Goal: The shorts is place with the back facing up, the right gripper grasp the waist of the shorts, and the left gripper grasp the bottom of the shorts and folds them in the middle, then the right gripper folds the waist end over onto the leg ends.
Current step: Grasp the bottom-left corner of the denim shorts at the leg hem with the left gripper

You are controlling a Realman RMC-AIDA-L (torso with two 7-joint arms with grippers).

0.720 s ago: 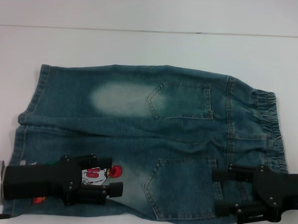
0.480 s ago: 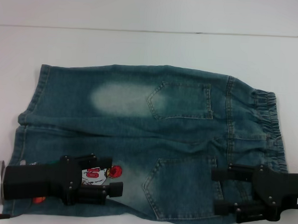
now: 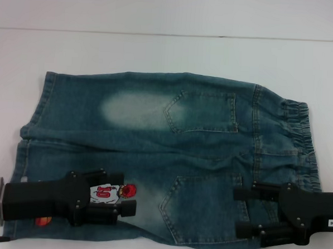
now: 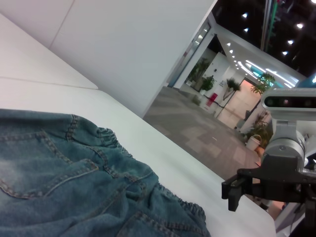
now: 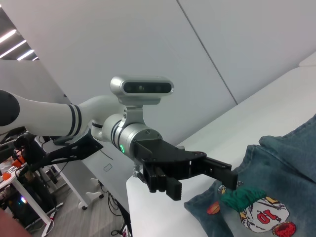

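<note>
Shorts [image 3: 170, 158], one pair of faded blue-green denim, lie spread flat on the white counter [image 3: 170, 52] with both patch pockets up, so the back faces upward as the fold needs; the ruffled waist [image 3: 299, 142] sits at the right and the two leg ends [image 3: 35, 123] at the left. Two grippers hover over the near edge. The left gripper [image 3: 126, 197], jaws apart, is above the cartoon print [image 3: 115, 192] near the leg hem, likely lining up its grasp there. The right gripper [image 3: 241, 210], jaws also open and gripping nothing, is over the near pocket just beside the waist, placed to take that end
</note>
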